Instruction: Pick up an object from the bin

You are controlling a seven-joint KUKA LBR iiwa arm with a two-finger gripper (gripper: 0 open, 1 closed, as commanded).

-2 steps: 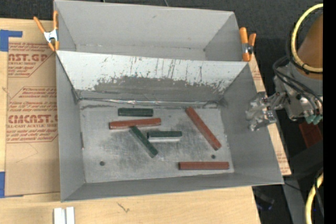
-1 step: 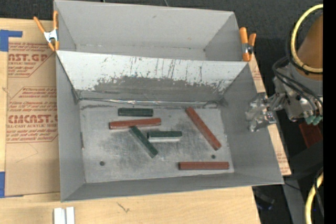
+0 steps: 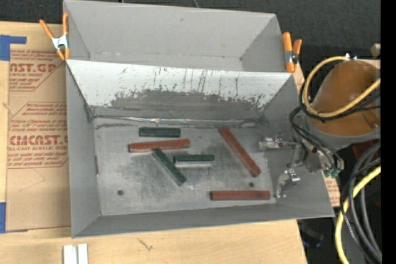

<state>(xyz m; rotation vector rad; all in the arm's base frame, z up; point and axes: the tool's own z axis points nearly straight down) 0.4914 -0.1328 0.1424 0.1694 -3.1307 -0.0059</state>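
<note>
My gripper (image 3: 278, 162) hangs over the bin's right wall, open, with its two metal fingertips (image 3: 271, 143) spread apart and nothing between them. A red-brown bar (image 3: 240, 195) lies flat along the bin's front, its right end just left of the lower fingertip. A second red-brown bar (image 3: 239, 151) lies slantwise on the floor, its lower end a little left of the gripper.
Further left on the bin floor lie a third red-brown bar (image 3: 159, 146) and three dark green bars (image 3: 159, 132), (image 3: 193, 158), (image 3: 169, 166), the last one slanted. The arm with its orange cover and cables stands outside the bin's right side.
</note>
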